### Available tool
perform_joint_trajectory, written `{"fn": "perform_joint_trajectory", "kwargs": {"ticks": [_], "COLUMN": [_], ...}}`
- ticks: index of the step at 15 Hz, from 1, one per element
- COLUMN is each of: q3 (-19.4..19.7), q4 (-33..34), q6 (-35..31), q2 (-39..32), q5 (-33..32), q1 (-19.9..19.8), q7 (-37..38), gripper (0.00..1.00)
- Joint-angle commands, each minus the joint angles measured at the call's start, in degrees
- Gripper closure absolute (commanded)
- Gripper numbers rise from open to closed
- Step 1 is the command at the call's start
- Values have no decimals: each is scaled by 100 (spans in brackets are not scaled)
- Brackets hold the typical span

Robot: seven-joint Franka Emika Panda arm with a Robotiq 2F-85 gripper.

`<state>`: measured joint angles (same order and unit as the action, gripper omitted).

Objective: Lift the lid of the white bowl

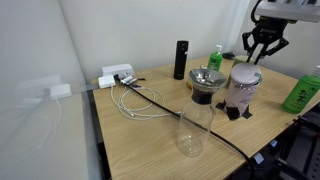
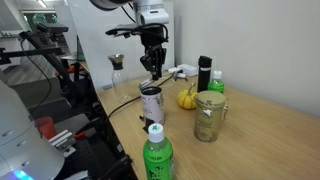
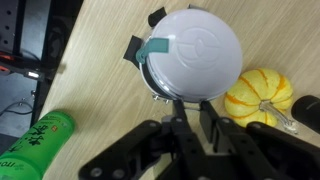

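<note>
The white bowl (image 1: pixel 242 92) is a tall pale container on a black base, at the table's right end; it also shows in an exterior view (image 2: pixel 151 106). Its lid (image 1: pixel 245 72) is tipped open, and in the wrist view it is a round whitish dome (image 3: pixel 195 48) with a teal tab at its left rim. My gripper (image 1: pixel 262 52) hangs a little above the lid in both exterior views (image 2: pixel 152 68). In the wrist view its fingers (image 3: pixel 193 103) are close together at the lid's near edge, with something between them.
A clear glass carafe with a metallic top (image 1: pixel 207 82) stands close beside the bowl. Around it are a black cylinder (image 1: pixel 180 58), green bottles (image 1: pixel 302 92) (image 2: pixel 155 155), a yellow pumpkin (image 3: pixel 260 95), a gold tin (image 2: pixel 208 115) and cables (image 1: pixel 135 100).
</note>
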<state>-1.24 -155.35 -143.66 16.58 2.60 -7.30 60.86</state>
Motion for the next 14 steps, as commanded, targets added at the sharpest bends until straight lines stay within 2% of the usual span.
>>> {"fn": "perform_joint_trajectory", "kwargs": {"ticks": [1, 4, 5, 14], "q3": [-26, -26, -26, -78], "q4": [4, 4, 5, -12], "q6": [10, 10, 10, 76], "q2": [3, 3, 3, 81], "q5": [13, 13, 13, -25], "q1": [-26, -26, -26, -14], "q7": [-11, -11, -11, 31], "gripper": [78, 78, 94, 94]}}
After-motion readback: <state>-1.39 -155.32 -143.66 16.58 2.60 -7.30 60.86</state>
